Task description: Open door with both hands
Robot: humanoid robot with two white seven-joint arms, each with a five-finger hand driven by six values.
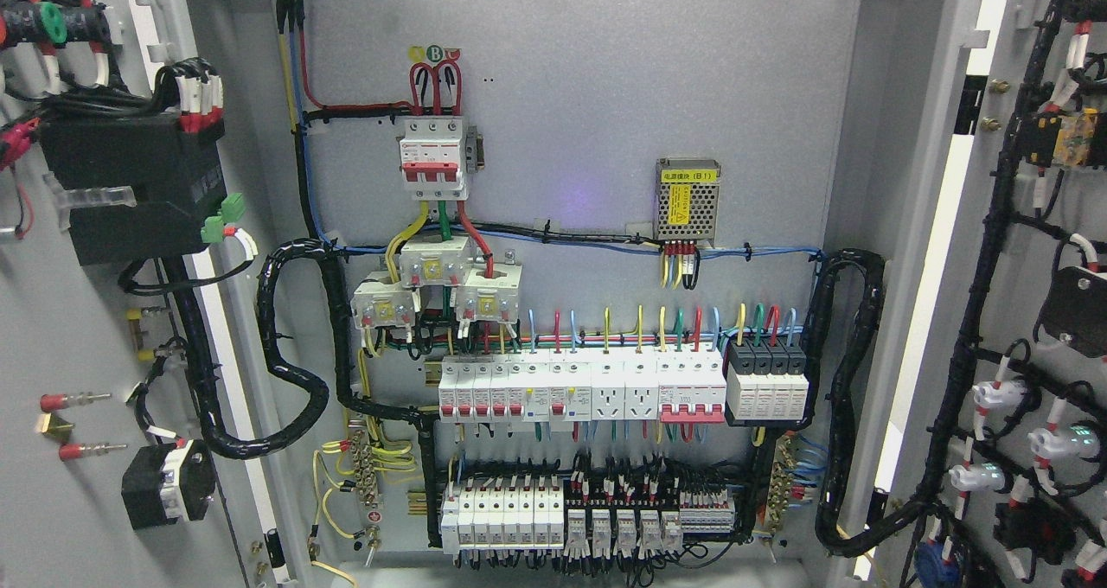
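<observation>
Head view: open cabinet doors (78, 329), "B"-labelled breaker (431, 157).

An industrial or electrical-service setting, judging by the open grey steel distribution cabinet (588, 60). Both doors swung wide: left door (78, 329) and right door (1038, 311), each wired on the inside. On the backplate, a three-pole main breaker (431, 157), rows of miniature breakers (579, 386), a small power supply (687, 197), spiral-wrapped cable looms (852, 398).
</observation>
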